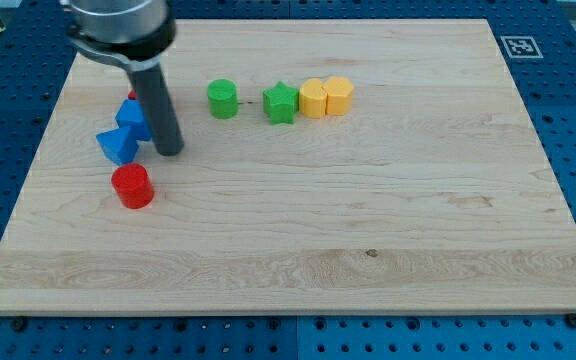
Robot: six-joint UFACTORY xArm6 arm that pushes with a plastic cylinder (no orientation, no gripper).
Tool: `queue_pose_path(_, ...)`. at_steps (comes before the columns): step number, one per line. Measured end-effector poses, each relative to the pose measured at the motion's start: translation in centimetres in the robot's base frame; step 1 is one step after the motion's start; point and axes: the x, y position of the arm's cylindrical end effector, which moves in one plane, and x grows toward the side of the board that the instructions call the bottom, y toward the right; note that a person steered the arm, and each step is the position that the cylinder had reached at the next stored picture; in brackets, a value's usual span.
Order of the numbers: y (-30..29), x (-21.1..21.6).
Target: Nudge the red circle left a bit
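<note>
Tip placed just behind-right of red circle (right of blue blocks), not touching; end effector state indeterminable, none fitted.

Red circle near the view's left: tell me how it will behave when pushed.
The red circle looks squat and flat-based, so it probably slides rather than tips. The wooden board looks smooth, so little resistance. My tip is behind-right; an off-centre push may spin it.

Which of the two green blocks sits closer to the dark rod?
The green cylinder, alone at the left end of the row. The green star lies farther to the view's right, touching the yellow blocks. My tip is left of both.
</note>
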Motion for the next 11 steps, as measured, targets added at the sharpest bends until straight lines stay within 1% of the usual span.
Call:
queue_pose_path(1,4.1,3.2)
queue_pose_path(3,3.8,5.3)
queue_pose_path(4,1.8,7.2)
queue_pose_path(8,-4.0,7.2)
queue_pose_path(11,-2.9,7.4)
